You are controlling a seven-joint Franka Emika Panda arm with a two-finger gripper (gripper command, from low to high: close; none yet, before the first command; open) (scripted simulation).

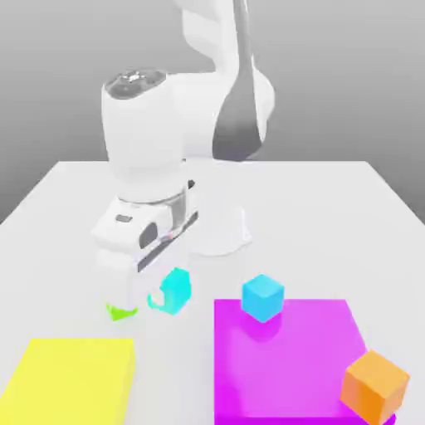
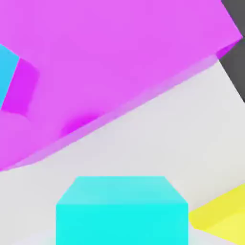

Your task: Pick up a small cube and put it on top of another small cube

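While gripping the small turquoise cube (image 1: pixel 176 290), hand (image 1: pixel 158 286) sits over white bench (image 1: pixel 199 340) | grey backdrop behind | flat magenta block (image 1: pixel 282 357) near, apart

A cube (image 1: pixel 262 297) sits on the slab (image 1: pixel 286 357). To the exterior view's left of it are the small cube (image 1: pixel 177 291) and a block (image 1: pixel 70 382).

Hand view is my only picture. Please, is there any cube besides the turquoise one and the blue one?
Observer: Yes. A green cube peeks out to the exterior view's left of the turquoise cube, partly hidden by the arm.
Operator: Thank you. And around the purple block, is there some thing I should avoid?
Observer: Yes, an orange cube, at the block's front corner on the exterior view's right.
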